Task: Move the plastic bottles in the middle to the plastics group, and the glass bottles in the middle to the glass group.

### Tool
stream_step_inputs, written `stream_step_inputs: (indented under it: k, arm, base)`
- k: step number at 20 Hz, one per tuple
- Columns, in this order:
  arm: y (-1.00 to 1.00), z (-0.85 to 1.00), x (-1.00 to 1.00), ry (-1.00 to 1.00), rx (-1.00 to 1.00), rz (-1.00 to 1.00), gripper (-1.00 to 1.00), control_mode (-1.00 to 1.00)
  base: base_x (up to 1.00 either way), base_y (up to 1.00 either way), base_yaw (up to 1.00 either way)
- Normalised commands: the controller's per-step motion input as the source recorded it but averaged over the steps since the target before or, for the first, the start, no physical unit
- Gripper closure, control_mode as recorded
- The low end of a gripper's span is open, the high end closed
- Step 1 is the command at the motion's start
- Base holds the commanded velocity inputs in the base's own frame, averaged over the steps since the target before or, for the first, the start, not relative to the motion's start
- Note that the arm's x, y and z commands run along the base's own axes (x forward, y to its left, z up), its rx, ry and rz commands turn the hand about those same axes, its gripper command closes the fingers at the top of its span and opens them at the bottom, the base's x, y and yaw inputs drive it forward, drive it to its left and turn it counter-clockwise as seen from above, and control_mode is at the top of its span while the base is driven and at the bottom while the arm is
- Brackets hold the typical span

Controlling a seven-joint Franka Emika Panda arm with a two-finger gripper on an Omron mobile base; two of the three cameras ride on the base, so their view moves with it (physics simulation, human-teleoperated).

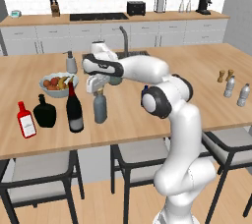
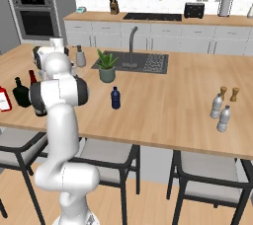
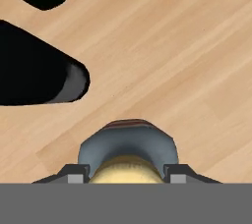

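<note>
My gripper [image 1: 98,89] is shut on the gold-tan cap of the grey-blue glass bottle [image 1: 100,107], which stays upright with its base at or just above the counter. In the hand view the fingertips [image 3: 74,176] flank the cap over the bottle's body [image 3: 127,144]. The black wine bottle [image 1: 74,110] stands just left of it. Further left are the round black flask [image 1: 45,112] and the flat red bottle [image 1: 26,122]. The small dark-blue plastic bottle [image 2: 115,97] stands mid-counter, half hidden behind my arm [image 1: 144,89]. Two ribbed water bottles [image 1: 229,86] [image 1: 243,95] stand at the right.
A fruit bowl [image 1: 58,84] and a grey soap dispenser [image 1: 72,63] sit behind the glass bottles. A potted plant [image 2: 106,66] and the sink [image 2: 143,62] lie further back. Two small shakers [image 1: 221,76] stand by the water bottles. Stools line the counter's near edge.
</note>
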Motion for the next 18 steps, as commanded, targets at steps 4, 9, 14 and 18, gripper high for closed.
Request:
stream_step_inputs:
  k: [4, 9, 14, 18]
  arm:
    - [0.55, -0.13, 0.01, 0.00, 0.01, 0.16, 1.00, -1.00]
    - [0.46, -0.16, 0.00, 0.00, 0.00, 0.17, 1.00, -1.00]
    - [0.12, -0.25, 0.00, 0.00, 0.00, 0.10, 1.00, -1.00]
    - [-0.02, -0.14, 0.05, 0.01, 0.00, 0.06, 1.00, -1.00]
  base:
    - [0.00, 0.00, 0.00]
    - [0.00, 0.00, 0.00]
    - [0.00, 0.00, 0.00]
    - [0.00, 0.00, 0.00]
